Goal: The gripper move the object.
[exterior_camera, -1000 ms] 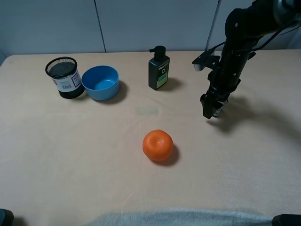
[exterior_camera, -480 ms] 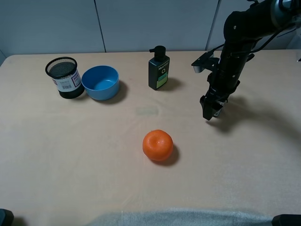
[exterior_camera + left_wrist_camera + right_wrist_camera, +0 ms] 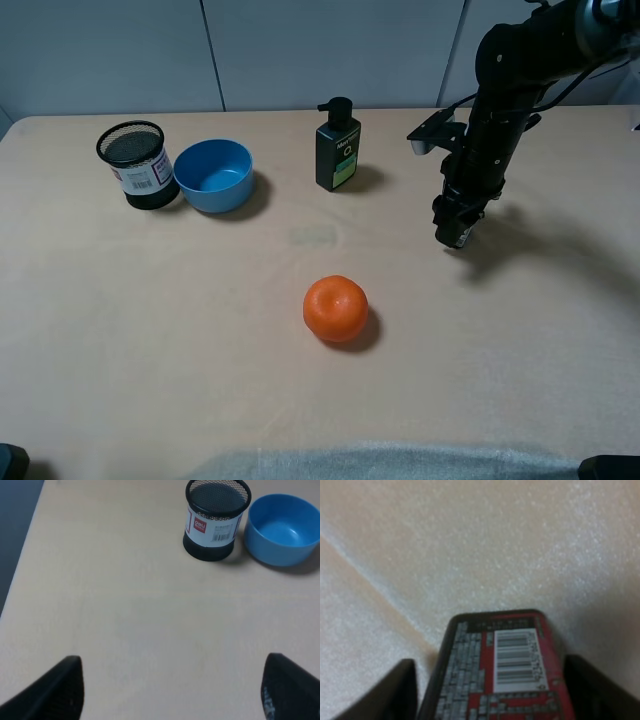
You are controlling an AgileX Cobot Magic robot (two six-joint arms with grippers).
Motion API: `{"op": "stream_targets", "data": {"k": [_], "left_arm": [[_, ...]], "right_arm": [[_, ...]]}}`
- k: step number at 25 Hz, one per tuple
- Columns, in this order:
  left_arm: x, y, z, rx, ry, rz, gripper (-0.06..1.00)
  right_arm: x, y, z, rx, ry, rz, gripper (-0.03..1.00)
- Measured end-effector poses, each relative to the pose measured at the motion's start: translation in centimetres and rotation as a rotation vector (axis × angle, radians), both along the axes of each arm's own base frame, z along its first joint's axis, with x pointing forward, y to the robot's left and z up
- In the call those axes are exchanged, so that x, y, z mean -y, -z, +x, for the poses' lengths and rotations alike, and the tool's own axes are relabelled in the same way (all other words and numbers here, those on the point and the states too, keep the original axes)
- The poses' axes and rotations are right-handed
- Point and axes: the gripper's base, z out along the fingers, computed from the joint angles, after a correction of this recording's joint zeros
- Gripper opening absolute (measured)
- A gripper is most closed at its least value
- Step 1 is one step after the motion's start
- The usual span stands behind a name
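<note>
The object, a small black bottle with a white-and-red label and a barcode, fills the space between my right gripper's dark fingers in the right wrist view. Both fingers press against its sides. From the high camera, the right gripper points down at the table right of centre, and the arm hides nearly all of the bottle. My left gripper hangs open over bare table, its two tips far apart.
A taller black pump bottle stands at the back centre. A blue bowl and a black mesh cup sit at the back left. An orange lies in the middle, left of and nearer than the right gripper.
The right gripper's fingers have closed in on the bottle; they looked wider apart half a second ago. The arm itself has barely shifted.
</note>
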Motion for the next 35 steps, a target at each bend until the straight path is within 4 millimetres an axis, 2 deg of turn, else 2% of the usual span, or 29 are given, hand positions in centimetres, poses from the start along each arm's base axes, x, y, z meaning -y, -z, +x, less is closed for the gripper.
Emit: {"op": "stream_targets", "data": {"k": [3,26,29,35], "left_arm": [[0.0,0.0,0.0,0.000,0.000,0.000,0.79],[0.0,0.0,0.0,0.000,0.000,0.000,0.79],[0.0,0.0,0.0,0.000,0.000,0.000,0.79],[0.0,0.0,0.0,0.000,0.000,0.000,0.79]], "right_arm": [[0.0,0.0,0.0,-0.004,-0.001,-0.002,0.34],[0.1,-0.2,-0.2,-0.020,-0.004,-0.008,0.34],[0.0,-1.5,0.0,0.017,-0.006,0.002,0.34],[-0.3,-6.1,1.0,0.113,-0.008,0.036,0.34]]}}
